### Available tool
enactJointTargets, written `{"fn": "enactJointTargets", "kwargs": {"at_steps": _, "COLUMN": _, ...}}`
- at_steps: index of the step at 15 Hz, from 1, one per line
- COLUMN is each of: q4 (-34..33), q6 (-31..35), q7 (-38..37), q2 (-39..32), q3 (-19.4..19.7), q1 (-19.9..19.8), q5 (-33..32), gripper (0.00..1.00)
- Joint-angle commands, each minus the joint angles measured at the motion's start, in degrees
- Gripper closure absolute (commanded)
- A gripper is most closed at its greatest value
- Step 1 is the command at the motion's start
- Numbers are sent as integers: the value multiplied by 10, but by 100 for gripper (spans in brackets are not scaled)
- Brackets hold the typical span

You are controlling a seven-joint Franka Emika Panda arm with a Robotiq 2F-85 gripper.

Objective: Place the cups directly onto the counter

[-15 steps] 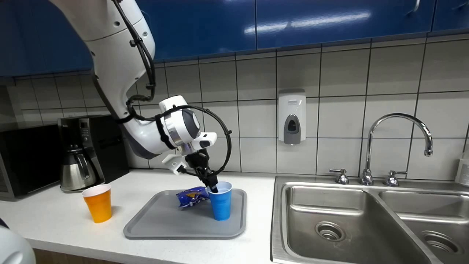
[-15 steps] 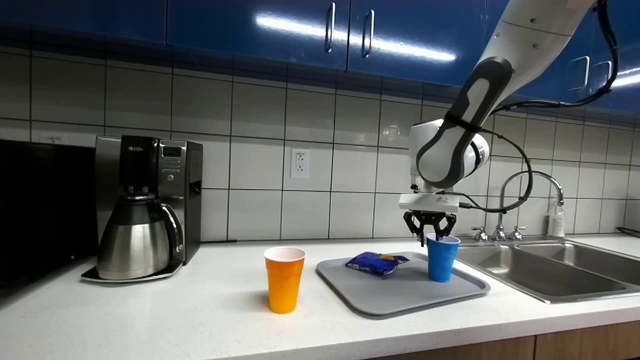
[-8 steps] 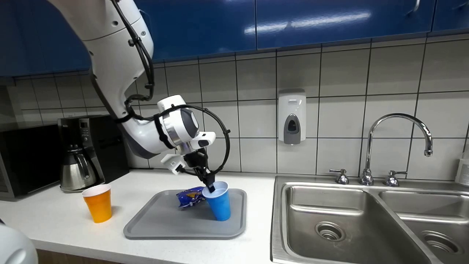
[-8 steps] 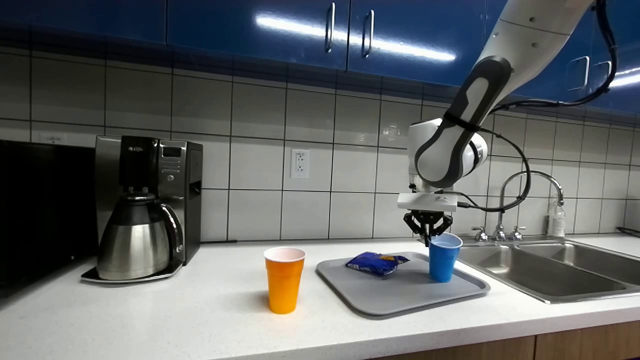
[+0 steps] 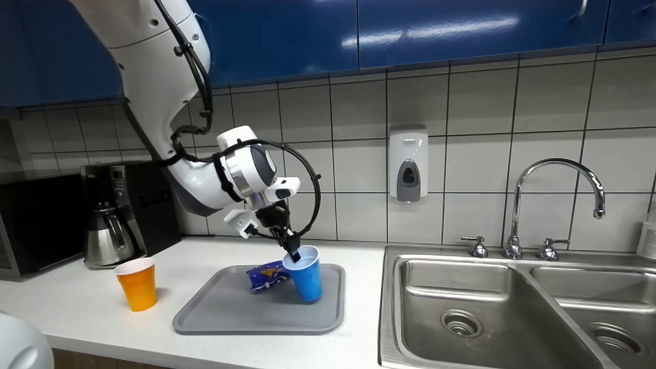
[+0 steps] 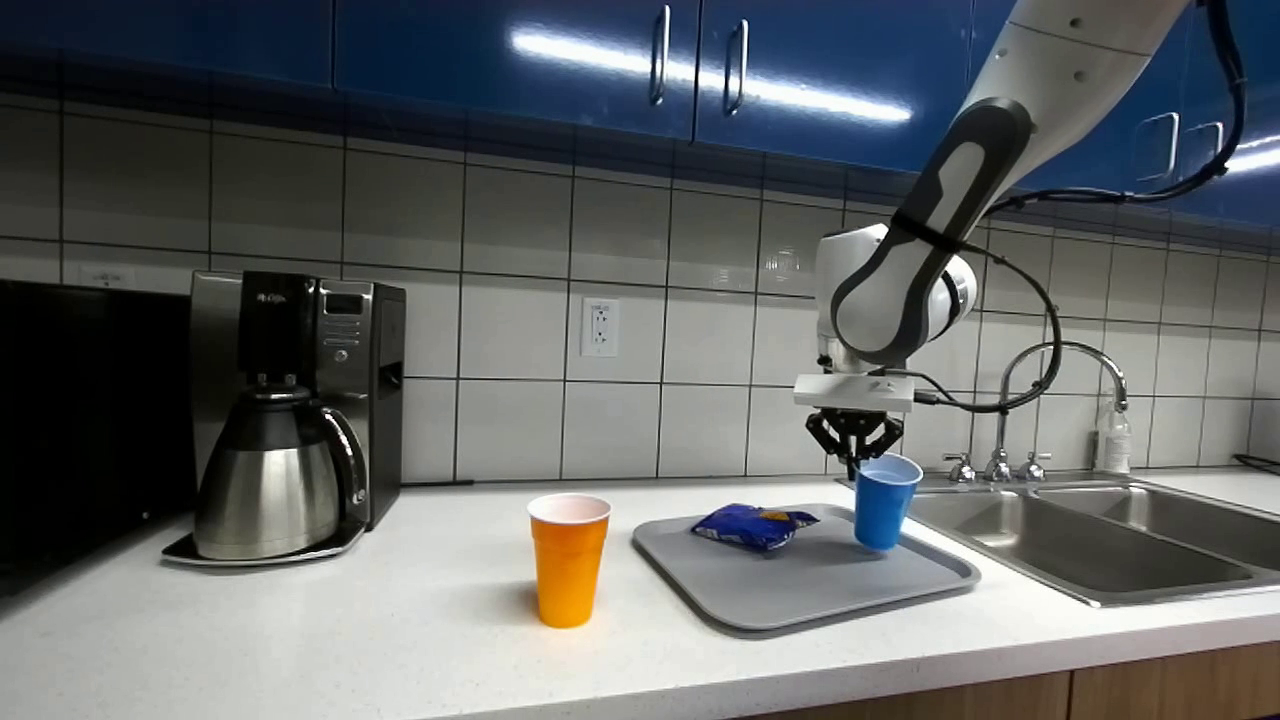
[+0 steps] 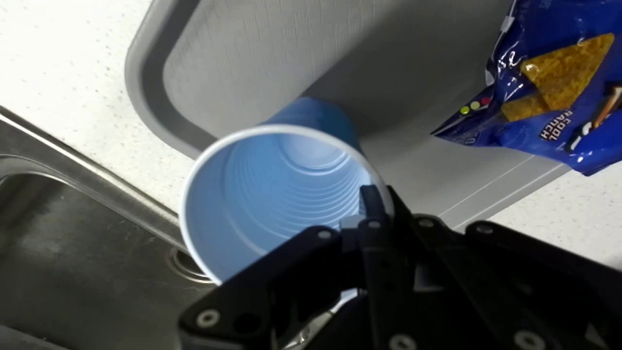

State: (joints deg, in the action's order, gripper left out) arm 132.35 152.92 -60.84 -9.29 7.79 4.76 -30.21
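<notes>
My gripper [image 7: 387, 199] is shut on the rim of the blue cup [image 7: 262, 189], one finger inside the wall and the other outside. In both exterior views the blue cup [image 5: 308, 279] hangs slightly tilted, its base just above the grey tray, with the gripper [image 6: 853, 465] at its upper edge. The orange cup [image 6: 568, 565] stands upright on the white counter [image 6: 350, 640], well apart from the gripper; it is out of the wrist view.
Under the blue cup lies the grey tray [image 5: 246, 312], bearing a blue printed packet [image 5: 266, 275] close beside the cup. The steel sink [image 5: 461, 287] borders the counter on one side of the tray. A coffee maker [image 6: 290, 420] stands behind the orange cup.
The gripper has closed on the blue cup's rim. The cup has tipped a little and risen slightly from the tray with the arm. The orange cup and packet have not moved.
</notes>
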Motion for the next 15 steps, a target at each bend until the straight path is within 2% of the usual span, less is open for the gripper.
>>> {"fn": "enactJointTargets", "kwargs": {"at_steps": 1, "q4": 18, "q6": -20, "q7": -39, "q2": 48, "q3": 3, "q1": 8, "q5": -36, "gripper": 99}}
{"fn": "enactJointTargets", "kwargs": {"at_steps": 7, "q4": 26, "q6": -42, "q7": -73, "q2": 97, "q3": -20, "q1": -6, "q5": -82, "gripper": 99}}
{"fn": "enactJointTargets", "kwargs": {"at_steps": 15, "q4": 28, "q6": -115, "q7": -118, "q2": 124, "q3": -44, "q1": -28, "q5": -75, "gripper": 99}}
